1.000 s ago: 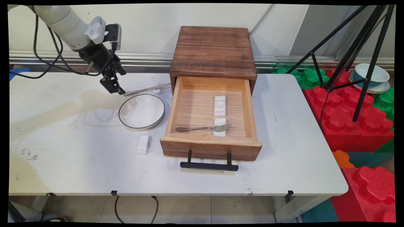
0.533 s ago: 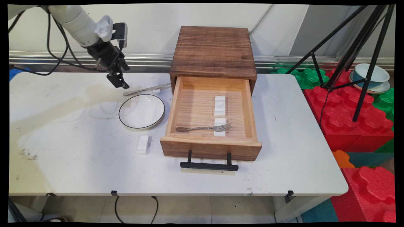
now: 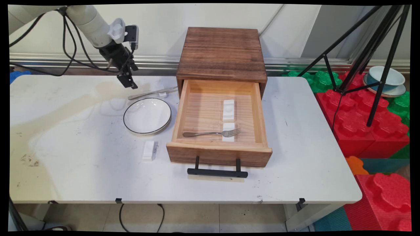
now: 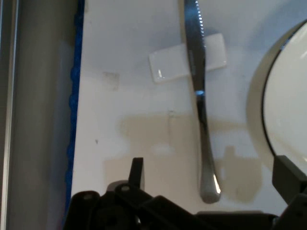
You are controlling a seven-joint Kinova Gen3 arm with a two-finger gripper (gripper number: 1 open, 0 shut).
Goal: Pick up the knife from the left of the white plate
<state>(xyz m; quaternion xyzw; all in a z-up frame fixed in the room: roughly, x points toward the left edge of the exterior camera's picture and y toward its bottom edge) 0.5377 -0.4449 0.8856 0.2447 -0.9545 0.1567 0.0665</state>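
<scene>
Here the black two-finger gripper (image 3: 128, 82) hovers above the white table (image 3: 65, 157), fingers spread wide and holding nothing. Below it lies a slim steel table knife (image 4: 199, 120), its blade propped on a small white ceramic rest (image 4: 165, 67), its handle end on the table between the fingers in the hand view. A white round plate with a dark rim (image 3: 147, 115) sits just beside it. A careless descent could nudge the knife off its rest or strike the plate's edge.
</scene>
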